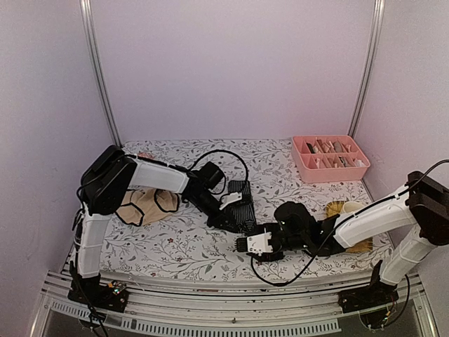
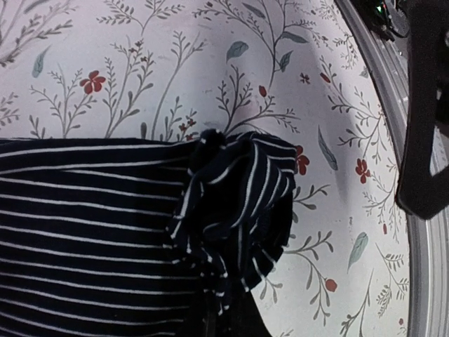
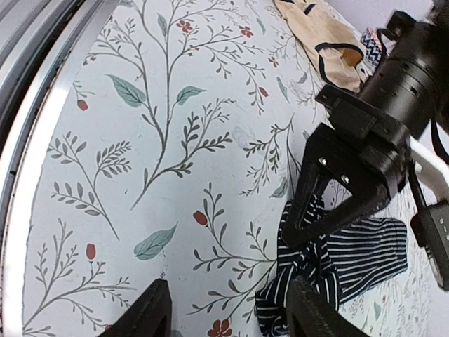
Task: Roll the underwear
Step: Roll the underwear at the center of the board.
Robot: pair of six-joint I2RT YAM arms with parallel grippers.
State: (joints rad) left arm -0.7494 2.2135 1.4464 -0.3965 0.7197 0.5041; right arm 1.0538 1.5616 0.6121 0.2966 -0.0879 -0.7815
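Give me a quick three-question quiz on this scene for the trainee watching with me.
1. True or false: the left gripper is shut on the striped underwear.
2. Which lies apart from both grippers? A. the striped underwear B. the beige underwear
3. Fill in: the right gripper has its jaws ___, with nothing between them.

Key: 1 true; 2 B; 3 open.

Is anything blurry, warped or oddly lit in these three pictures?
Top external: soft, even, pinkish light, faint shadows, all sharp. Left wrist: navy underwear crisp, dark shape at the right edge blurred. Right wrist: table rail bows, a wide-lens warp.
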